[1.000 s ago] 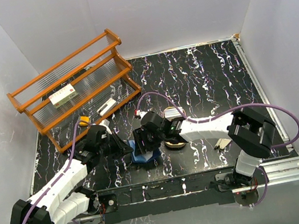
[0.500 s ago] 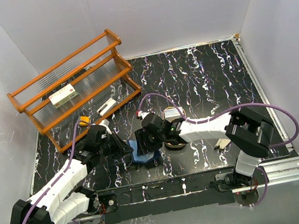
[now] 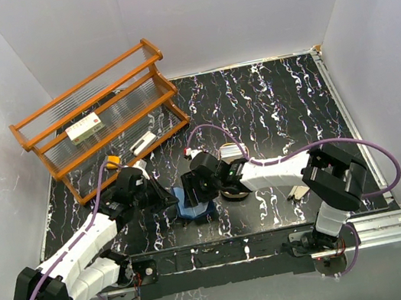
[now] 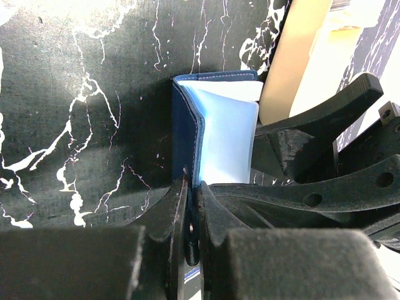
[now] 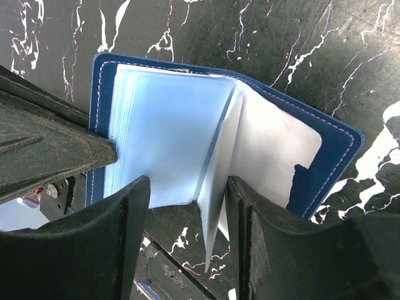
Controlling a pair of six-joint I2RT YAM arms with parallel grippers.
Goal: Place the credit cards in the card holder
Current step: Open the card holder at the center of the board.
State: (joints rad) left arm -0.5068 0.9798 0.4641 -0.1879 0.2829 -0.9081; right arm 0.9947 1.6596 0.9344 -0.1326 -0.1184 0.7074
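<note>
The card holder (image 5: 187,119) lies open on the black marbled table, navy outside with light-blue pockets inside. It also shows under both wrists from above as the card holder (image 3: 195,207). My left gripper (image 4: 190,185) is shut on the edge of its navy cover (image 4: 184,134). My right gripper (image 5: 187,190) hangs open over the pockets, and one loose pocket leaf (image 5: 215,187) stands between its fingers, unpinched. A stack of light credit cards sits in the tan tray (image 3: 234,193). From above, my left gripper (image 3: 165,198) and right gripper (image 3: 195,191) meet at the holder.
An orange wooden rack (image 3: 109,96) stands at the back left, with a white box with red marks (image 3: 84,128) on its shelf. A small white item (image 3: 143,143) and a yellow one (image 3: 112,162) lie by the rack's foot. Light flat pieces (image 3: 298,192) lie beside the right arm.
The right gripper has shifted slightly right over the card holder. The left gripper keeps its hold on the cover and has not moved.
</note>
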